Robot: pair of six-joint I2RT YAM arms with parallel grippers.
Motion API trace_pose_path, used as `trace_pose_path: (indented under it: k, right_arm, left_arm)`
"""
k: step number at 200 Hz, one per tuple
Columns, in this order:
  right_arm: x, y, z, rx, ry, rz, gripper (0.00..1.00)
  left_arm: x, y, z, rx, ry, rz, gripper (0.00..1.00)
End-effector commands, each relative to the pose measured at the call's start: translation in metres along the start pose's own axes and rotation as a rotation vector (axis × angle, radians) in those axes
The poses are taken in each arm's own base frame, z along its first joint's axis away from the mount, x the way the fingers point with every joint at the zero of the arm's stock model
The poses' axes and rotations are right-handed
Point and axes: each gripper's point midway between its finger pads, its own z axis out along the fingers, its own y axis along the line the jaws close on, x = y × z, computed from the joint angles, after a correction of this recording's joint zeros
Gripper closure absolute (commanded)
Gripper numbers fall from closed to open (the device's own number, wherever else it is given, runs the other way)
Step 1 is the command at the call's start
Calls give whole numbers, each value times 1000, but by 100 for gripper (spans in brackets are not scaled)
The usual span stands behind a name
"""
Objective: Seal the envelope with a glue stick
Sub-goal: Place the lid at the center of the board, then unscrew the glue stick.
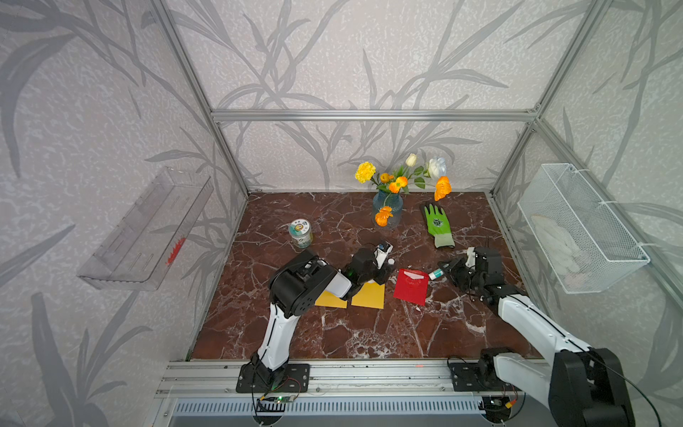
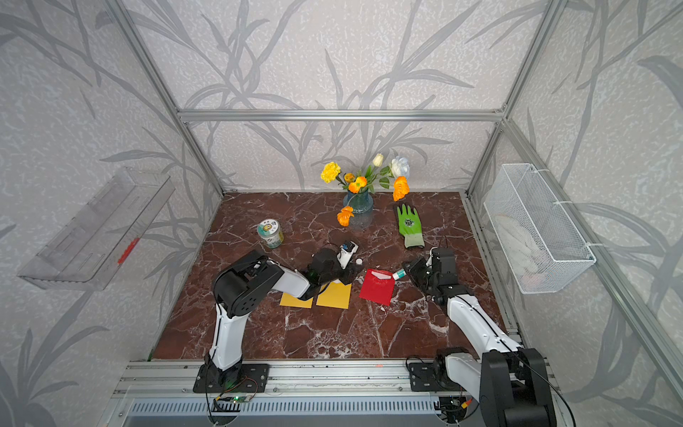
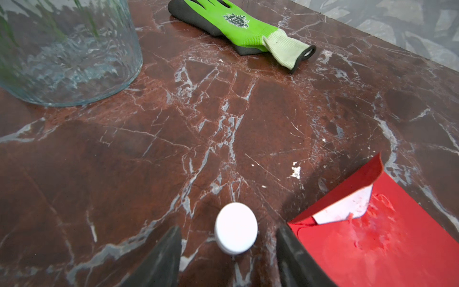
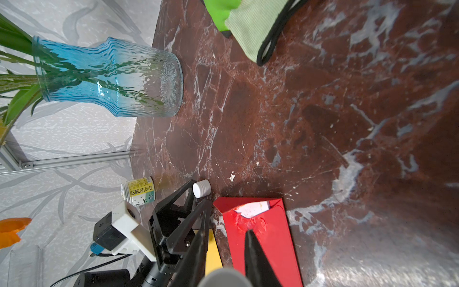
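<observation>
The red envelope (image 1: pixel 411 294) is nearest to you in both top views. It lies flat on the counter (image 1: pixel 332 332), a little right of centre. Its flap (image 3: pixel 370 174) is open at the upper edge, and something white shows in the mouth.

Just beside the envelope's upper right corner is the glue stick (image 1: pixel 435 274). The right tool (image 1: pixel 445 269) is closed tight on its body. The stick's long axis runs almost left to right in the frame, with the free end pointing left. So the flap lies directly in front of the stick, and I judge the right arm to be the nearer one for the stroke. I cannot tell from above whether the tip already touches the paper.

A bit farther, up and left of the flap, the left tool (image 3: pixel 227 229) stands open. The white cap (image 3: pixel 236 231) sits between its fingers (image 3: pixel 169 253), and the tool holds nothing.

The left wrist view shows you what the top views do not. There is a clear gap on each side of the cap, and a rough, smeared patch on the envelope below the flap. The right wrist view shows the flap straight ahead of its tool, but the stick there is only a grey blur at the bottom edge. You can read the stick's direction only from the top views.

Farthest, the green glove (image 1: pixel 438 223) and the vase (image 1: pixel 387 209) are well apart from this work.
</observation>
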Motion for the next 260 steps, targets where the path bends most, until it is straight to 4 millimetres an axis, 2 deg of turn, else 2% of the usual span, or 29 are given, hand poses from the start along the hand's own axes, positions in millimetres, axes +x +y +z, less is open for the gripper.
trace_pose_path:
  k: [1,36,68,95,128,171,187,217,260]
  right_arm:
    - [0,6,-4,-12,-5,-38,100]
    - [0,11,-9,-3,-2,-84,100]
    - [1,20,-14,1,-11,-162,100]
    - [11,39,-13,-21,14,-268,100]
    - [28,69,-7,-74,56,-410,100]
    - [49,87,5,-151,106,-421,100]
    - [56,95,8,-180,119,-417,100]
    - [67,112,9,-254,139,-392,99]
    - [82,124,12,-298,173,-383,98]
  left_arm:
    - [-36,-7,-7,70,-50,-51,30]
    - [-56,-7,-11,118,-18,-99,28]
    - [-76,-7,-25,135,21,-117,27]
    - [-88,-25,-42,222,89,-157,27]
    - [-97,-50,-72,329,128,-211,26]
    - [-108,-77,-103,467,76,-266,17]
    - [-106,-86,-104,508,89,-265,16]
    - [-91,-98,-99,544,137,-265,16]
    - [-90,-102,-92,572,124,-295,25]
